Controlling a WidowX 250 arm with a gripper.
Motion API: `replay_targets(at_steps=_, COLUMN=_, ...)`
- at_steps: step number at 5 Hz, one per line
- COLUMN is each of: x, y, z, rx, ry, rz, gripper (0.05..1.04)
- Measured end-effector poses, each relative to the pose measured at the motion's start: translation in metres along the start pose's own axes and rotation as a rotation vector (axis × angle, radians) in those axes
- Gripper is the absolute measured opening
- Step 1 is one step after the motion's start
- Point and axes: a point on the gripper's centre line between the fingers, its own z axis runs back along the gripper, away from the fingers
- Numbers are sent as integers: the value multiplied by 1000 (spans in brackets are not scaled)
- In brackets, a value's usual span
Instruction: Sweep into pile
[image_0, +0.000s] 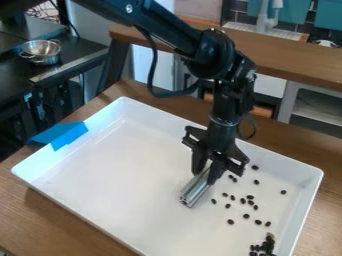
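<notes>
Over the middle of the tray's right half, the black gripper (207, 173) hangs with its two fingers closed around the upper end of a grooved metal bar (194, 192). The bar slants from the fingers toward the lower left of the view, its free end at or close to the tray floor; whether it touches cannot be told. Above the gripper, the wrist (230, 100) points almost straight down, leaning slightly so that its lower end sits further left. The black arm (174, 32) comes in from the top edge toward the left, slopes down to the right, and bends sharply at a thick joint above the wrist. A black cable (153, 75) loops down beside it.

Just right of the bar, dark beans (250, 197) lie scattered over the white tray (93, 185), most of them apart from one another. More beans are bunched in a small heap (267, 245) near the tray's lower right side.

Blue tape (67, 134) crosses the tray's left rim. Beneath the tray is a wooden table (40, 215). Further back, a metal bowl (41, 51) sits on a dark counter (87, 54) at the upper left.
</notes>
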Motion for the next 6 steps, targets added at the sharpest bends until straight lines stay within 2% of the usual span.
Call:
replay_targets(at_steps=1, x=-6, y=-7, z=0, rx=-5, ry=5, rz=-38, gripper=338)
replay_targets(at_steps=5, x=-48, y=-81, z=11, rx=-84, ry=124, rz=-223, gripper=338)
replay_targets(at_steps=6, x=-55, y=-89, z=12, rx=-99, ry=158, rz=-253, gripper=338)
